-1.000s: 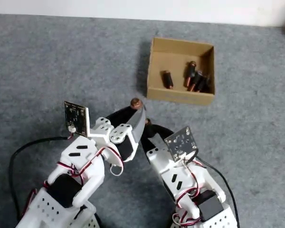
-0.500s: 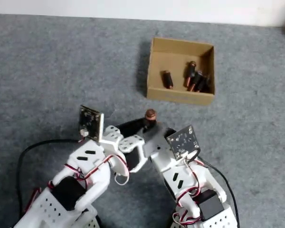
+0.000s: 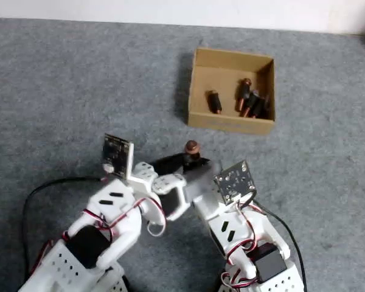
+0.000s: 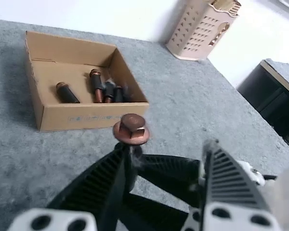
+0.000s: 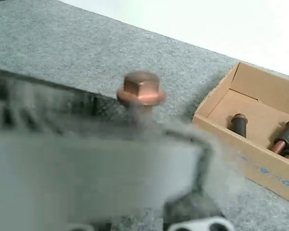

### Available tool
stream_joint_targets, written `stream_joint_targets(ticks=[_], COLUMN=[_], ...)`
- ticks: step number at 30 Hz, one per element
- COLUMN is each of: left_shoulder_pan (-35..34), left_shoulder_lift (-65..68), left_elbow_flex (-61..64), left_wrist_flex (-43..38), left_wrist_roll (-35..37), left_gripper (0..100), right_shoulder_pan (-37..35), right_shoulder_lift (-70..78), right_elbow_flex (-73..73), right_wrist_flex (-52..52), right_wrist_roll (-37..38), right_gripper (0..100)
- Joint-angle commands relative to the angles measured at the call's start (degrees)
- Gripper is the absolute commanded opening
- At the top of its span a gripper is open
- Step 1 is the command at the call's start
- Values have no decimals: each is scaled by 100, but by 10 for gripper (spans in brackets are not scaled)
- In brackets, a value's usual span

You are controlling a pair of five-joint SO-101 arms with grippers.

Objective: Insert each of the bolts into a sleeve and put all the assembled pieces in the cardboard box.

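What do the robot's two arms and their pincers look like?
Both arms, left and right, have white plastic shells with slots and dotted holes, black motors, and thin red, white and black wires looping at the joints. Each carries a small square circuit board. The left pincer and right pincer are black and grey.

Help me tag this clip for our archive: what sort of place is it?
Likely an indoor workroom or office, not a factory: a grey carpet-like work surface, a plain white wall behind, and a beige perforated holder plus dark furniture.
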Motion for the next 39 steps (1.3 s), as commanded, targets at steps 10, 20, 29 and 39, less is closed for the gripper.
stream_joint_targets(ticks=[10, 20, 29, 39], left_shoulder_pan=[-549, -1130, -2308, -2738], left_shoulder_lift=[-92, -84, -66, -66], left_elbow_flex=[-207, -198, 75, 1191], left_wrist_flex=[-167, -202, -396, -2453], left_wrist_roll=[360, 721, 1055, 1020], left_gripper=[235, 234, 181, 66], right_shoulder_pan=[48, 189, 1112, 1868], right_shoulder_lift=[-66, -66, -48, 3662], right_elbow_flex=[-207, -207, -321, -3055], right_wrist_flex=[-207, -215, -189, -233], right_wrist_roll=[88, 88, 325, 422], right_gripper=[5, 5, 5, 5])
